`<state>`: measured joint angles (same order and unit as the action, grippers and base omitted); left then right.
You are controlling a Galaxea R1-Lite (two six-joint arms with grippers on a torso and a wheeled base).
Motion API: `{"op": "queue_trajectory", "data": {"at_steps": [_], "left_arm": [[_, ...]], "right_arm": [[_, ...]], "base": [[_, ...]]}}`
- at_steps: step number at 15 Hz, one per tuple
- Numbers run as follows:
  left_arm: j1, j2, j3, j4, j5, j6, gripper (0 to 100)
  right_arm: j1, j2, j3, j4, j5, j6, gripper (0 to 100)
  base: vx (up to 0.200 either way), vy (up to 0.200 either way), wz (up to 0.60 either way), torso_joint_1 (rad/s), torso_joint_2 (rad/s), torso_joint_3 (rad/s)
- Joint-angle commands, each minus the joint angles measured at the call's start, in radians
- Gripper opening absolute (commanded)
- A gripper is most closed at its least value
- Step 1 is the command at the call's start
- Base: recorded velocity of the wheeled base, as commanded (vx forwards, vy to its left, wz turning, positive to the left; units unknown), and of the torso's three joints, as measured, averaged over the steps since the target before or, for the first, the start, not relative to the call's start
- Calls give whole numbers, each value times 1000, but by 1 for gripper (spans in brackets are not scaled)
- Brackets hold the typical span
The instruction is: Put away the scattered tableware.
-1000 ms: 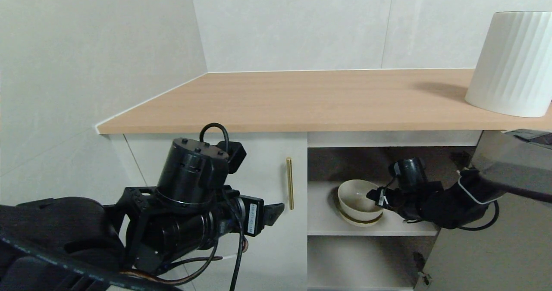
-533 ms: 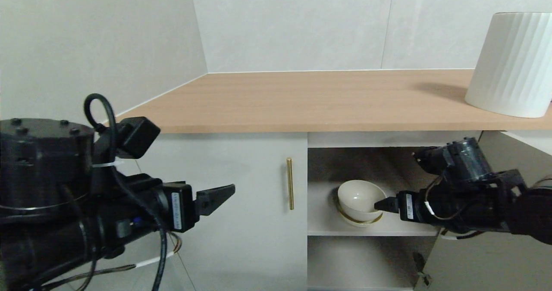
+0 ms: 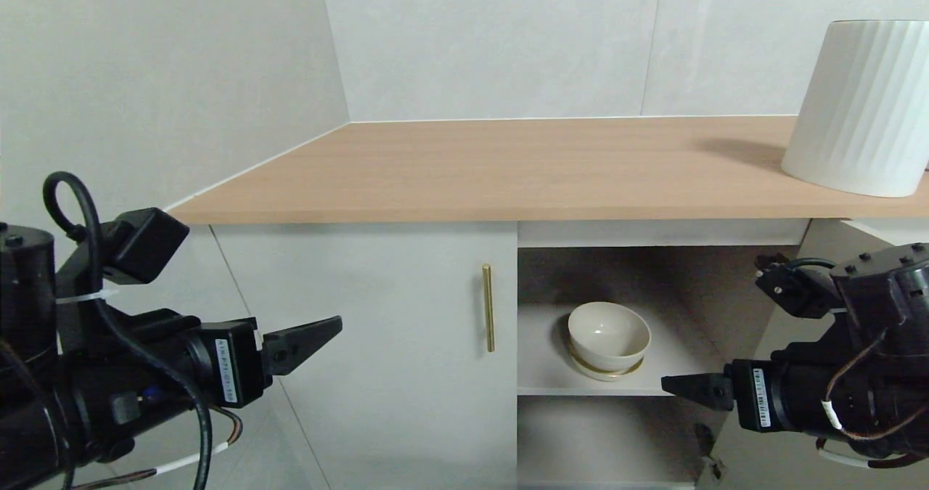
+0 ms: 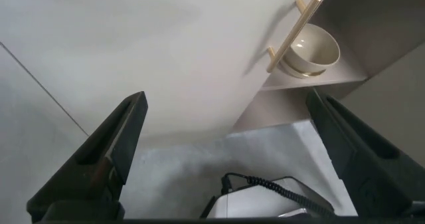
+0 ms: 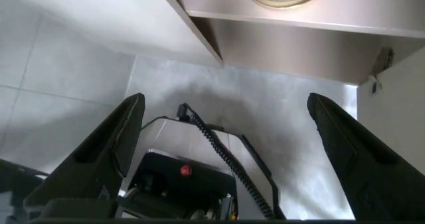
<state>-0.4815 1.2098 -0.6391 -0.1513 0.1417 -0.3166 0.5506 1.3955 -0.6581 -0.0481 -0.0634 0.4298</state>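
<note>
A cream bowl (image 3: pixel 608 334) sat on a gold-rimmed plate (image 3: pixel 606 372) on the upper shelf (image 3: pixel 544 374) of an open cabinet. It was slightly above and to the left of the right pincer (image 3: pixel 671 386), and apart from it. That pincer hung just outside the shelf's front edge, fingers spread wide, holding nothing. The left pincer (image 3: pixel 326 328), also wide and empty, hovered before the closed door (image 3: pixel 377 294), with the bowl far off to its right.

The bowl looked stowed, so the step was probably shutting the open door (image 3: pixel 737 457) beside the right pincer. To do that well, the arm should keep clear of the shelf, press the door's outer face and swing it gently.
</note>
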Motion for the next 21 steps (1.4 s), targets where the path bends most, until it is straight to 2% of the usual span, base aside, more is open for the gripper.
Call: {"op": "queue_trajectory", "data": {"at_steps": [1,19,21], "left_arm": [[0,7,6,-1,-1,-1,100],[-11,17,19,-1,1,2,100],[-11,17,19,-1,1,2,100]], "right_arm": [[5,-1,2,-1,-9,0,100],[22,13,14,-1,-19,0,100],[22,8,14,-1,-21,0,100]], "base": [[-200,0,0,12,2,-2],[-200,0,0,2,3,4],[0,0,0,0,0,0]]}}
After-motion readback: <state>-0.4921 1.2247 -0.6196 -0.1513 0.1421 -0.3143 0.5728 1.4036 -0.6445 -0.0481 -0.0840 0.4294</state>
